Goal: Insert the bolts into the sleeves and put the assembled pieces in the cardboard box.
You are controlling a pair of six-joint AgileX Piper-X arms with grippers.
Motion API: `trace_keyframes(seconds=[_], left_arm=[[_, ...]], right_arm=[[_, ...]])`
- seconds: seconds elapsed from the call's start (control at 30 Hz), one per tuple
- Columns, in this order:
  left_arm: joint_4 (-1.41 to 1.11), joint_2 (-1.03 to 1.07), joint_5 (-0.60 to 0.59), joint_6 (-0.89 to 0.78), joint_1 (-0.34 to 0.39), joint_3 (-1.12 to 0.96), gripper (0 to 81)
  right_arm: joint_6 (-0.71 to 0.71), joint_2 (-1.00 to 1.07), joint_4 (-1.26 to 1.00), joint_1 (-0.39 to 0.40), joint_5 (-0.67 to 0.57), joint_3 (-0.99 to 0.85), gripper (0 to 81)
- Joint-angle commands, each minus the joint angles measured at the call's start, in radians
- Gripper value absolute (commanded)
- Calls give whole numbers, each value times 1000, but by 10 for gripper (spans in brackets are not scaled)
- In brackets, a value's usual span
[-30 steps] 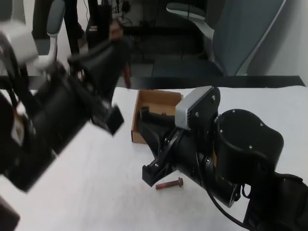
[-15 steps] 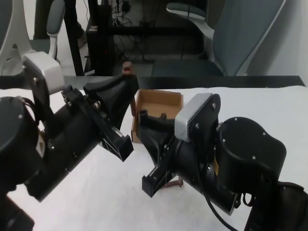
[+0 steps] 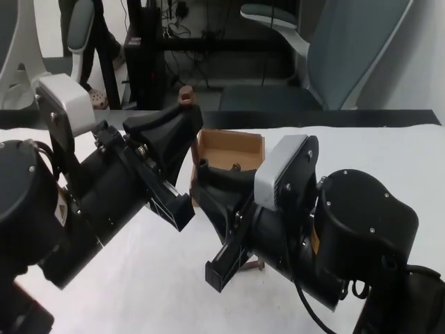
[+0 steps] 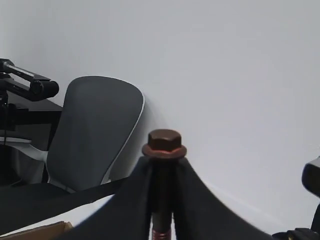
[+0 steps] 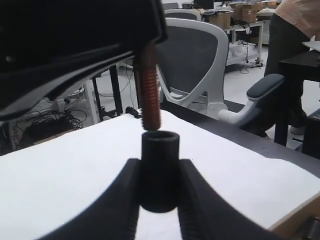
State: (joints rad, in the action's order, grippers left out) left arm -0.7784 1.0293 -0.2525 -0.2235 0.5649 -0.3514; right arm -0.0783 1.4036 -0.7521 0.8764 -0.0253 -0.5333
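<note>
The left claw is clamping its two black fingers on a rust-brown hex-head flange bolt, which is standing upright with its head poking out above the fingertips and its threaded shank hanging down below them. The right claw is squeezing a short black cylindrical sleeve between its fingers, holding it upright with the open mouth facing up. The bolt's tip is sitting directly over that mouth, right at the rim; whether it is already inside cannot be told. Both pieces are hanging in the air above the white tabletop, just in front of the open brown cardboard box, whose near side the right claw is hiding. A small dark item is lying in the box, too hidden to identify. A second rust-brown bolt is lying flat on the tabletop, mostly covered by the right arm, with only its head end peeking out. Each arm is carrying a small orange label on a joint, its print too small to read, and a grey camera housing on the wrist. Behind the tabletop a grey mesh-backed office chair is standing beside a dark desk frame with cables dangling. In the right wrist view another grey office chair is standing past the tabletop's edge, with stacked cardboard cartons far behind it.
</note>
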Motion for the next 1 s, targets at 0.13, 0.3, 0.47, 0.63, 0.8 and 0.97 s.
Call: trace_keyframes(seconds=[0.13, 0.3, 0.47, 0.63, 0.8, 0.97], left_arm=[[-20, -2, 5, 0, 4, -2, 17], [-18, -2, 5, 0, 4, -2, 17], [-8, -2, -11, -16, 4, -2, 17], [-7, -2, -12, -23, 5, -2, 17], [-7, -2, -34, -49, 5, -2, 17], [-2, -2, -42, -58, 5, -2, 17]], right_arm=[[11, -13, -41, 5, -32, 0, 1], [11, -13, -79, 5, -24, 0, 1], [11, -13, -108, 2, -14, 0, 1], [38, -13, -108, 2, 20, 0, 1], [38, -13, -91, -1, 32, 0, 1], [34, -13, -91, -2, 32, 0, 1]])
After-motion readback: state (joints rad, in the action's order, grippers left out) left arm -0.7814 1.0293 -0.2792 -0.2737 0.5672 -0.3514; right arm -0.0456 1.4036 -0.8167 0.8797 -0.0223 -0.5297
